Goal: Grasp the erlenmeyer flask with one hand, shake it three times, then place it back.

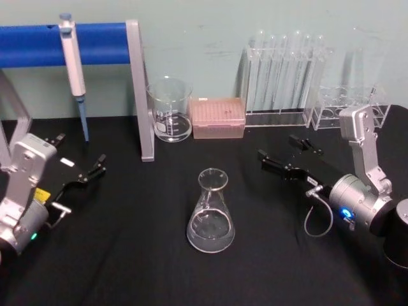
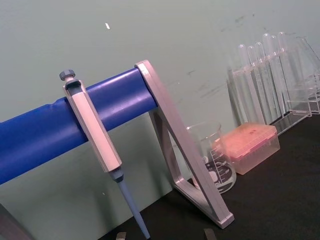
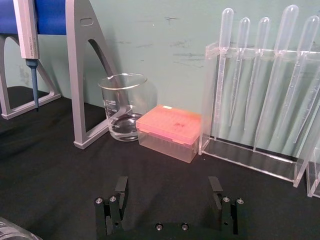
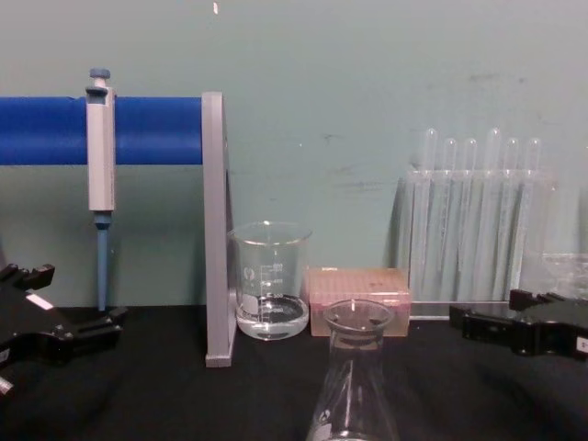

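Erlenmeyer flask (image 1: 211,212) stands upright on the black bench (image 1: 127,268), untouched, between both grippers: left gripper (image 1: 80,159) jaws wide, right gripper (image 1: 285,155) jaws wide, each well apart.

Lab: pipette (image 1: 73,60), beaker (image 1: 169,108), test tubes (image 1: 284,70).

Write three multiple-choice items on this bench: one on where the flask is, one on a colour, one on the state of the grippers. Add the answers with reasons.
1. The erlenmeyer flask stands:
A. inside the beaker
B. on the black table between the two grippers
C. on the pink box

2. The bar holding the pipette is:
A. red
B. yellow
C. blue

3. The grippers are:
A. both open, holding nothing
B. both shut on the flask
C. left shut on the beaker

Answers: 1 B, it stands upright on the table, apart from both. 2 C, the bar is blue. 3 A, the left gripper and right gripper are spread and empty.
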You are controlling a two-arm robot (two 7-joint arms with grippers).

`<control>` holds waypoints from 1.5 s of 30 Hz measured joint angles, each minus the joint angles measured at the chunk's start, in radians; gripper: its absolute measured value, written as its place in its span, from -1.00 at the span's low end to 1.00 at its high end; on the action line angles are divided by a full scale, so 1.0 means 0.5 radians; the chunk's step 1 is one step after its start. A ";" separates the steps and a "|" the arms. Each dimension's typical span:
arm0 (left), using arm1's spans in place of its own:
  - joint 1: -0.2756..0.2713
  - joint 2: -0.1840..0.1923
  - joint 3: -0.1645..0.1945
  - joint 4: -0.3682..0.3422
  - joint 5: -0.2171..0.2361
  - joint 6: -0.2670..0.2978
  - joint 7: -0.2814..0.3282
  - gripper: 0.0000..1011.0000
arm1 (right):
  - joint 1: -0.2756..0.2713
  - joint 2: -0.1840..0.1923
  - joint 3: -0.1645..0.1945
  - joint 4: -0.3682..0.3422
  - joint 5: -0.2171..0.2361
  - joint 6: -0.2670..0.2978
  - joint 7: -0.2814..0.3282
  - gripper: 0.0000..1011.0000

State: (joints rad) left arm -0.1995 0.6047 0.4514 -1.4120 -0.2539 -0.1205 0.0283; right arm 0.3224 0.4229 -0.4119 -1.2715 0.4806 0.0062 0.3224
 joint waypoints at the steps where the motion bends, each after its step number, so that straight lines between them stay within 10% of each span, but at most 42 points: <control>1: 0.000 0.000 0.000 0.000 0.000 0.000 0.000 0.98 | 0.001 0.000 -0.001 0.000 0.000 0.000 0.000 0.98; 45: 0.000 0.000 0.000 0.000 0.000 0.000 0.000 0.98 | 0.005 0.004 -0.010 0.003 0.002 0.000 0.001 0.98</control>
State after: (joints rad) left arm -0.1995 0.6047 0.4514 -1.4119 -0.2539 -0.1205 0.0283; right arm 0.3248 0.4251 -0.4170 -1.2700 0.4818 0.0060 0.3230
